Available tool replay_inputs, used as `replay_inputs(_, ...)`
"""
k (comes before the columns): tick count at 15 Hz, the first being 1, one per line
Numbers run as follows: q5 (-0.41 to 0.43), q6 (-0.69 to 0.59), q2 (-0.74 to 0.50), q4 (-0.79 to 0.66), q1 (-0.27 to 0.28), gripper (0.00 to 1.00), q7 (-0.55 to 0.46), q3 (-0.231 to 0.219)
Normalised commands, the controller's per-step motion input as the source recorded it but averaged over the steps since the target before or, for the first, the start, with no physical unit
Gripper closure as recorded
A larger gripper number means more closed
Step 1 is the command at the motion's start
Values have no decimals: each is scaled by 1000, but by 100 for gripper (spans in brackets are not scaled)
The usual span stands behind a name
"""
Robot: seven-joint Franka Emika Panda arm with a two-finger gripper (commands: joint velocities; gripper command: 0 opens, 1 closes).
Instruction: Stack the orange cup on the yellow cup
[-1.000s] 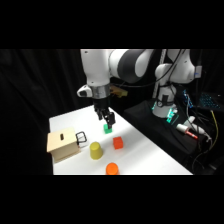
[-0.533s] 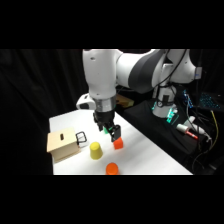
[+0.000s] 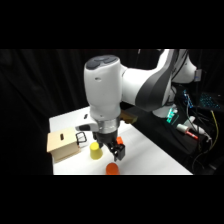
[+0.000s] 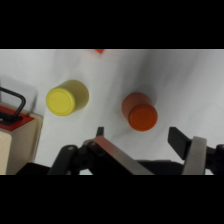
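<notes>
Side view: the arm has swung forward and down over the last second, from back near the middle of the table (image 3: 150,150) to its front edge. The claw (image 3: 114,150) now hangs well above the yellow cup (image 3: 95,150) and the orange cup (image 3: 112,169), closer to the orange one, which sits just below and in front of it. Neither cup has moved. The tan box (image 3: 61,144) stands just left of the yellow cup. A bit of red-orange shows behind the claw, probably the cube, mostly hidden.

Wrist view: looking nearly straight down. The orange cup (image 4: 140,111) stands bottom-up, a little above the gap between the fingers (image 4: 194,152). The claw (image 4: 145,145) is spread wide and empty, nothing between the fingers. The yellow cup (image 4: 66,98) is off to the left, also bottom-up, well apart from the orange one. Box corner at far left.

Reading: the approach is nearly lined up on the orange cup; grasp not yet made, stacking not begun.
</notes>
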Motion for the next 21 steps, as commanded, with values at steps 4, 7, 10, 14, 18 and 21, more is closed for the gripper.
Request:
replay_inputs(4, 90, 153, 278, 253, -16, 0, -126, 57)
replay_inputs(7, 184, 155, 276, 205, -83, 0, -227, 92)
replay_inputs(10, 275, 75, 260, 221, -166, 0, -338, 172)
replay_inputs(14, 241, -8, 190, 224, -160, 0, -326, 183)
replay_inputs(18, 160, 12, 155, 190, -128, 0, -243, 106)
replay_inputs(21, 60, -1, 122, 164, -66, 0, -155, 23)
